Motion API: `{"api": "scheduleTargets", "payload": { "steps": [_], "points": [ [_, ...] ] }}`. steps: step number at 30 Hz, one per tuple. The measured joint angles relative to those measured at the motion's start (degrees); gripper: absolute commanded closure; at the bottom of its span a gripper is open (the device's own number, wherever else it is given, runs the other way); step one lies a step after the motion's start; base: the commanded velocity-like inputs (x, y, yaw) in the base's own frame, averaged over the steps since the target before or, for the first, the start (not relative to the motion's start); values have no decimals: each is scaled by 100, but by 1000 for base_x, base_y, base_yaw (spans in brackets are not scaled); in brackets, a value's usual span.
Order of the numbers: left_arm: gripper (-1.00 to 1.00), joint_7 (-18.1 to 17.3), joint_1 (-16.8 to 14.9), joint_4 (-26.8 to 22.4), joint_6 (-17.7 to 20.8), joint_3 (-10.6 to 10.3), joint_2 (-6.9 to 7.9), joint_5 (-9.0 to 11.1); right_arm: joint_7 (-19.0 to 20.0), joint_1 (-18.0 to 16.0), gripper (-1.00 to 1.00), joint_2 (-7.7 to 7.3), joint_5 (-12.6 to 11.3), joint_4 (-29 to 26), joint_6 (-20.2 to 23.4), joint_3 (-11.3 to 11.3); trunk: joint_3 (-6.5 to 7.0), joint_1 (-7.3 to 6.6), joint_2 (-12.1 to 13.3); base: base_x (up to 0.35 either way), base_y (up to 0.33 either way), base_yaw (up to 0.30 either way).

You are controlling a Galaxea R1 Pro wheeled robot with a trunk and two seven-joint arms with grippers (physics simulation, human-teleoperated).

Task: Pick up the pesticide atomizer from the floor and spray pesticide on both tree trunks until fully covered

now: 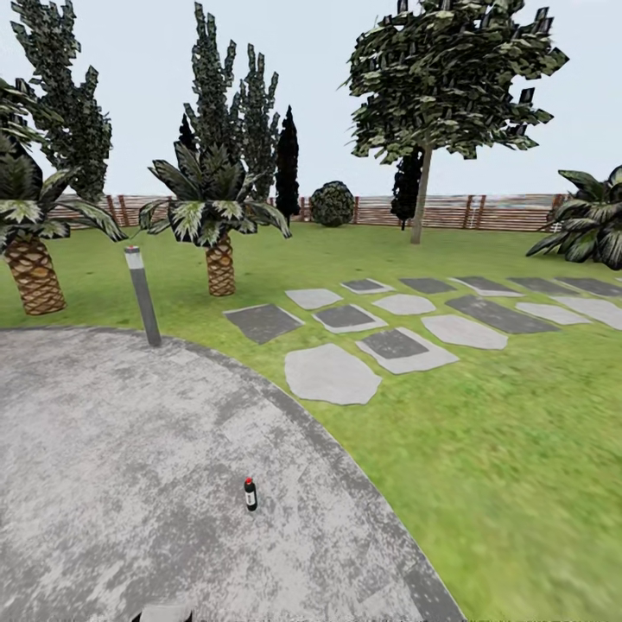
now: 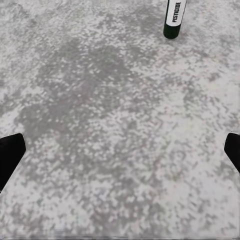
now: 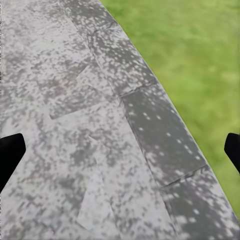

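The pesticide atomizer (image 1: 250, 493), a slim black bottle with a red top and white label, stands upright on the grey paved circle (image 1: 130, 466). In the left wrist view its lower body (image 2: 174, 20) stands ahead of my left gripper (image 2: 120, 150), which is open with nothing between its dark fingertips (image 2: 10, 152). My right gripper (image 3: 120, 150) is open too, over the paving beside the lawn (image 3: 200, 50). One tree (image 1: 449, 78) with a broad canopy and straight grey-brown trunk (image 1: 421, 203) stands far off by the fence.
A grey bollard light (image 1: 142, 295) stands at the paving's far edge. Two short palms (image 1: 220, 225) (image 1: 30, 233) grow on the lawn behind it. Grey stepping slabs (image 1: 397, 333) cross the grass to the right. A brown slat fence (image 1: 484, 212) closes the back.
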Motion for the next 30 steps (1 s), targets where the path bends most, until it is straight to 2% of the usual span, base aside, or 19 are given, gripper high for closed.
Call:
{"api": "scheduleTargets", "payload": {
  "steps": [15,21,30],
  "points": [
    [-100,0,11,6,-5,60,58,-9,-8,0,-100,4,0,1,2,-11,-394,330,-602,0,0,55],
    [-100,-2,3,-31,-13,61,53,-6,-10,0,-100,-3,0,0,0,-16,-447,330,-603,22,0,1],
    [-100,0,1,-18,-6,68,51,3,2,0,-100,-32,10,9,3,-14,-462,327,-603,291,0,0]
  ]
}}
